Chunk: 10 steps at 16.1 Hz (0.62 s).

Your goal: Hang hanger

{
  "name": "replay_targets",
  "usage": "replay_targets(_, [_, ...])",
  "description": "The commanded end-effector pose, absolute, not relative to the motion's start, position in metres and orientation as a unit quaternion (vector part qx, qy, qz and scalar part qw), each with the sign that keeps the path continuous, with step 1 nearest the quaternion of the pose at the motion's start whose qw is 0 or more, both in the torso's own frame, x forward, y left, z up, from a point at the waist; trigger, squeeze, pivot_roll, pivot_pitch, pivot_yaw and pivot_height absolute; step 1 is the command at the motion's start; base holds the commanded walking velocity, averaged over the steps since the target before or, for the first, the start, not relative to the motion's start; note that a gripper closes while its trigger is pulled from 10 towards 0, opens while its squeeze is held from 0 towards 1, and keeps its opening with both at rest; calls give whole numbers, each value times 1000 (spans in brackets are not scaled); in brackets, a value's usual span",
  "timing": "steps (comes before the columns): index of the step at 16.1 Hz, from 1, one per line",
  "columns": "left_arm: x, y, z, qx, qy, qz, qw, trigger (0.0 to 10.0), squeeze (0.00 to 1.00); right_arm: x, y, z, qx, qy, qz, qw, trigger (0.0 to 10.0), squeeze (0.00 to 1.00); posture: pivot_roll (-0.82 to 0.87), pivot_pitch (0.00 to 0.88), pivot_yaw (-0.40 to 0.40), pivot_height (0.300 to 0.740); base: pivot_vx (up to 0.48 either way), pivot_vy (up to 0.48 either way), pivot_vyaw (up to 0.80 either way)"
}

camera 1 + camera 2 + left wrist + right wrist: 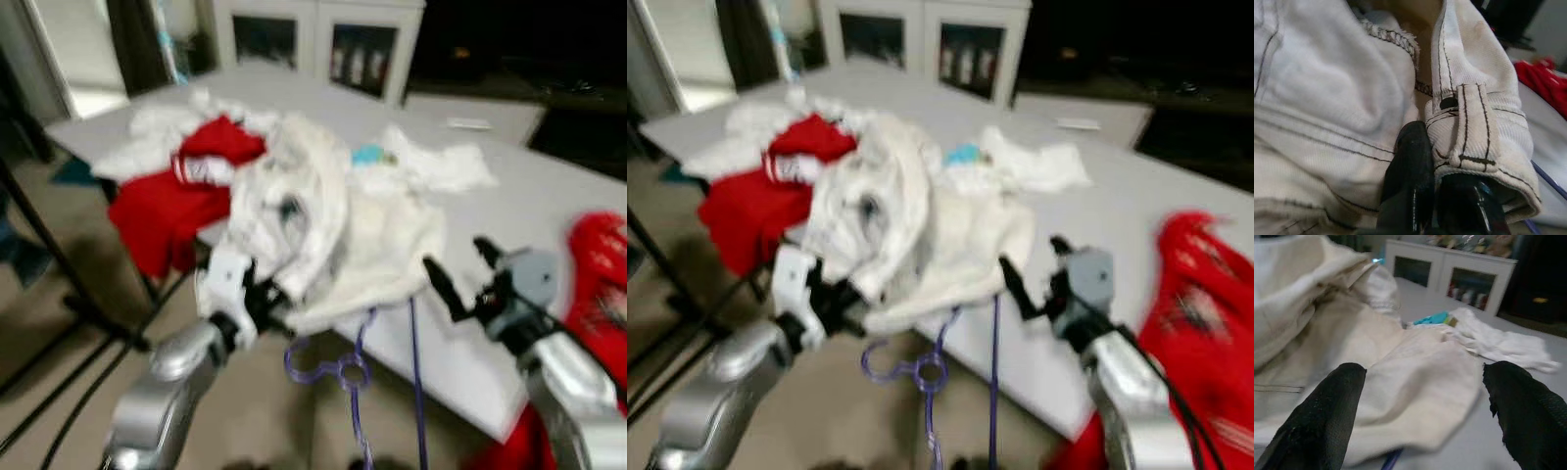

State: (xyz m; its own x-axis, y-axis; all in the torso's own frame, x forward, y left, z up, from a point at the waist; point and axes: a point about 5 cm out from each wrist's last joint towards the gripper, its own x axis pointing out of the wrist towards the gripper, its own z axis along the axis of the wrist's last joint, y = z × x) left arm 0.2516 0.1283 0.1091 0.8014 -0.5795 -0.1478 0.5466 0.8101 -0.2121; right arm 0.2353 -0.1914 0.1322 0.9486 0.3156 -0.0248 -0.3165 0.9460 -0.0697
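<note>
Hanger (343, 370) is showing as a thin purple-blue piece, its curled hook and small loop dangling below the near edge of the surface (549, 196) in the lower middle of the head frames, with a straight purple length (416, 372) running down just beside it. Its upper part is disappearing under the hem of a cream-white garment (323, 225) that is lying heaped at the centre of the frame and spilling over the surface's edge. In the left wrist view the garment is showing dark topstitching, a belt loop and a frayed edge.

At the lower left, the left gripper (263, 299) is pinching the garment's hem, its black fingers (1410, 186) pressed together on the fabric beside the belt loop. At the lower right, the right gripper (462, 277) is hovering over the surface just beside the garment, its two fingers (1327, 416) standing wide apart with nothing between them.

A red garment (167, 206) is lying at the left of the heap, draping over the edge. White cloths (441, 166) and a small turquoise item (368, 154) are sitting behind the heap. Another red cloth (600, 284) is lying at the far right edge. A white cabinet (318, 39) is standing at the upper middle.
</note>
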Motion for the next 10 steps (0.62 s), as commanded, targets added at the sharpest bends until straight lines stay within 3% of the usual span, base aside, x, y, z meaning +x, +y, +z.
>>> replay_targets(1, [252,124,109,-80,106,-302,944,10000,0,236,-197,135,-50,5,151,987,10000,0,-37,0,-33,740,0,0,0])
replay_targets(3, [254,125,109,-78,104,-300,945,10000,0,236,-194,134,-47,9,161,986,10000,0,-38,0,-33,740,0,0,0])
replay_targets(5, [257,125,110,-75,103,-299,946,10000,0,230,-179,136,-4,11,235,972,10000,0,-36,0,-33,740,0,0,0])
replay_targets(6, [260,127,111,-71,100,-295,948,10000,0,213,-157,139,27,34,359,932,10000,0,-38,0,-33,740,0,0,0])
replay_targets(7, [263,128,113,-69,96,-294,949,10000,0,210,-148,125,19,85,398,913,10000,0,-46,0,-31,740,0,0,0])
replay_targets(9, [266,128,114,-67,91,-294,949,10000,0,223,-147,97,-35,149,378,913,10000,0,-51,0,-28,740,0,0,0])
replay_targets(10, [267,127,115,-67,88,-294,950,10000,0,246,-149,81,-89,180,326,924,10000,0,-50,0,-25,740,0,0,0])
